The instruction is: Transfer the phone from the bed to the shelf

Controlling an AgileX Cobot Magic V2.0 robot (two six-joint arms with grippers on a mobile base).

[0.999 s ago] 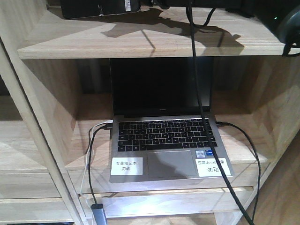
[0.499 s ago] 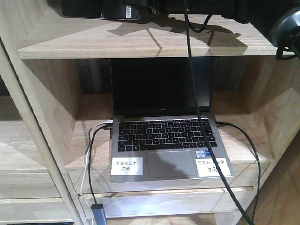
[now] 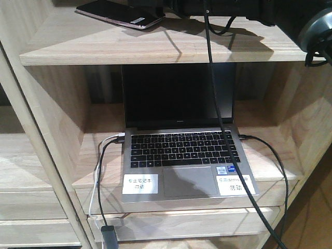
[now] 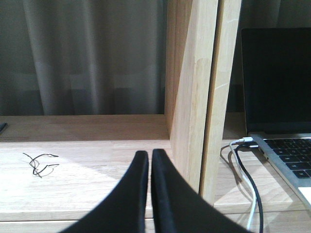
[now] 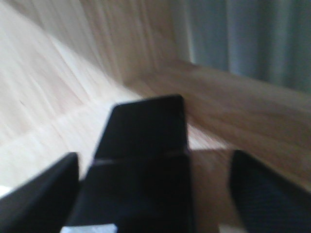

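The black phone with a rose-gold edge and a white sticker lies flat on the top board of the pale wood shelf. In the right wrist view the phone rests on the board between my right gripper's spread fingers. There is a gap on each side, so that gripper is open. The right arm's dark body hangs over the top board just right of the phone. My left gripper is shut on nothing, low over a shelf board beside an upright panel. The bed is out of view.
An open silver laptop with a black screen fills the compartment below, also seen as the laptop at the right. Black cables hang down in front of it. A small tangle of black wire lies on the left board.
The phone has come down onto the top board and now lies flat, slightly further right and lower than before. The right arm has shifted slightly left.
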